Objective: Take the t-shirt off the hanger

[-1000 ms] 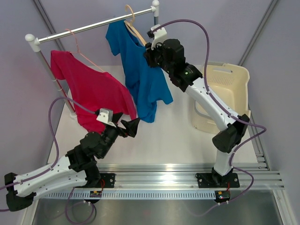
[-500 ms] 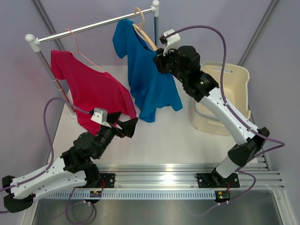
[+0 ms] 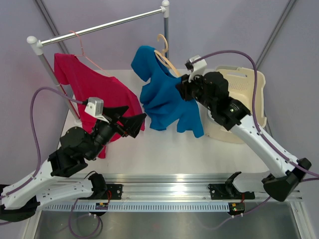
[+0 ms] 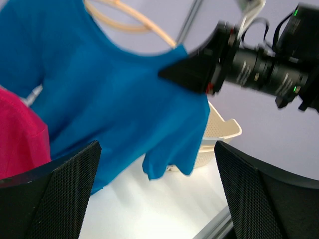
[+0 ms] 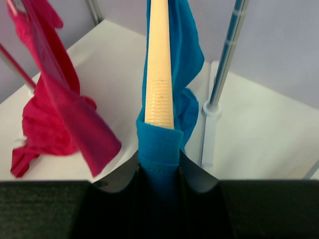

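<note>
Right pincer [image 3: 180, 89] clamps the blue t-shirt [image 3: 167, 102] at the shoulder, over the hanger [image 5: 159, 74] end; left pincer [image 3: 135, 112] gapes empty; cloth looks light and limp, I'd grab the loose hem.

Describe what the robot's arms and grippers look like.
The left arm and right arm have white shells with black joints; a purple cable loops off each. The left gripper and right gripper are black, with broad wedge-shaped fingers, mesh-textured on the left.
</note>
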`<state>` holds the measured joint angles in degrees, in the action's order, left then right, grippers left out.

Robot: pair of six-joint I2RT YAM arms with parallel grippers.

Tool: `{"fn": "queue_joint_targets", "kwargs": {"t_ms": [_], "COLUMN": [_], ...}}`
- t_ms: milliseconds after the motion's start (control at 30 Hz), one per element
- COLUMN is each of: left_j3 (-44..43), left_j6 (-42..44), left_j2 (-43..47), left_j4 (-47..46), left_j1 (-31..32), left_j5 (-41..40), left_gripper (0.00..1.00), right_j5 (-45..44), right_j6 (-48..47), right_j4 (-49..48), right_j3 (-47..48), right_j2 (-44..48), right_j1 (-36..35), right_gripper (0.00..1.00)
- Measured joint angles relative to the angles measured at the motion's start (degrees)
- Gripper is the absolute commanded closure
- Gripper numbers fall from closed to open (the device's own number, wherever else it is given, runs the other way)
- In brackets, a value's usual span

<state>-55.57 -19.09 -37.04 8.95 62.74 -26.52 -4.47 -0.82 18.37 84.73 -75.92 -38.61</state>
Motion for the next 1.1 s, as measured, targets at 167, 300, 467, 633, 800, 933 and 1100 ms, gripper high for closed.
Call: {"fn": "queue_joint_targets", "kwargs": {"t_ms": [167,300,467,633,800,933,1100], "left_j3": [-8.59,-13.86,-21.66,-24.13,-24.13,-24.13,-22.21], "left_j6": [0.44,1.4,2.56,2.54,2.91,2.16,-3.65], "left_j2": [-4.46,-9.01,-19.91,-28.92,-31.69,-31.61,-31.56], "left_j4": [4.44,4.72,4.98,5.01,4.72,2.08,-3.19], "left_j1": [0.0,0.0,0.0,0.0,0.0,0.0,0.0], "left_j5": [2.4,3.96,7.89,12.24,12.92,13.03,13.16], "left_gripper": [0.01,0.05,0.14,0.18,0.2,0.19,0.16], "right_j5": [3.8,5.88,7.89,10.49,12.59,13.53,13.77], "right_j6": [2.51,3.61,4.52,6.23,7.52,8.35,8.96], "right_j4": [3.04,4.96,6.54,6.38,6.32,5.95,5.05], "right_j3": [-13.66,-19.98,-21.7,-24.59,-27.04,-29.31,-30.47], "right_j2": [13.73,24.02,32.3,37.97,38.75,38.97,40.7], "right_j1": [0.0,0.0,0.0,0.0,0.0,0.0,0.0], "right_gripper": [1.0,1.0,1.0,1.0,1.0,1.0,1.0]}}
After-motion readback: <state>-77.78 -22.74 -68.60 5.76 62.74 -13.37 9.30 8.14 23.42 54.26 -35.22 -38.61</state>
